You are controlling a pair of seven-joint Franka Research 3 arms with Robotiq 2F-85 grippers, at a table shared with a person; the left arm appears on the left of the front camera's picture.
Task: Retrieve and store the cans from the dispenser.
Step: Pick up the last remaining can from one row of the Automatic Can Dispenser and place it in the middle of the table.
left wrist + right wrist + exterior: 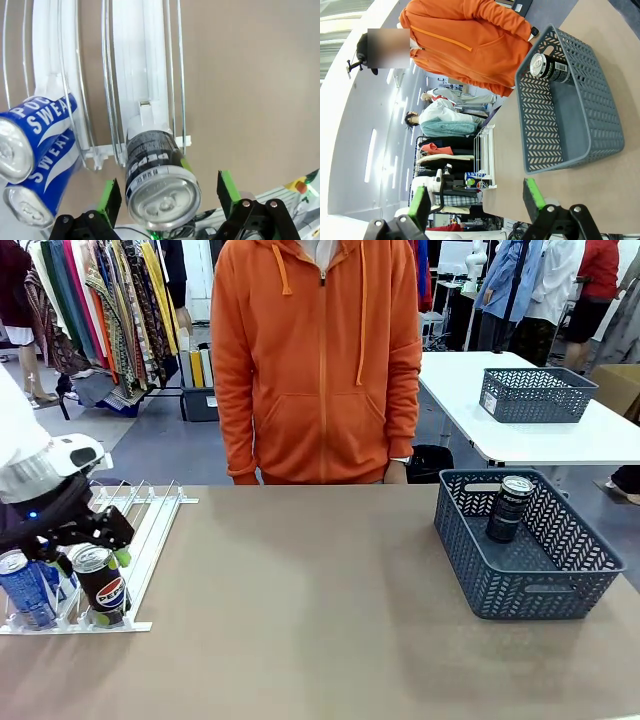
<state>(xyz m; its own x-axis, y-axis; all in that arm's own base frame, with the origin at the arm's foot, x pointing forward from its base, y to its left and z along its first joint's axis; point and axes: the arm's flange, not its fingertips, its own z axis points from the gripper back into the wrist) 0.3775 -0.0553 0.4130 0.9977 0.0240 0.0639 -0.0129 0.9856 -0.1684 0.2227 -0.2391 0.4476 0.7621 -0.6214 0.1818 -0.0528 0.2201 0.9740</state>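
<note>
A black can with a red-white-blue round logo (101, 588) stands at the front end of the white dispenser (150, 525), in its right-hand lane. My left gripper (112, 588) straddles this can, open, with its green pads (110, 196) standing off the can (159, 175) on both sides. Two blue cans (26, 588) wait in the lane beside it, lying one above the other (36, 131) in the left wrist view. A black can with white print (510, 508) stands in the grey basket (540, 600). My right gripper (476, 202) is open and holds nothing, high above the table.
A person in an orange hoodie (318, 360) stands at the far edge, hands down. A second grey basket (535, 395) sits on a white table behind. Bare brown tabletop (320, 590) lies between dispenser and basket.
</note>
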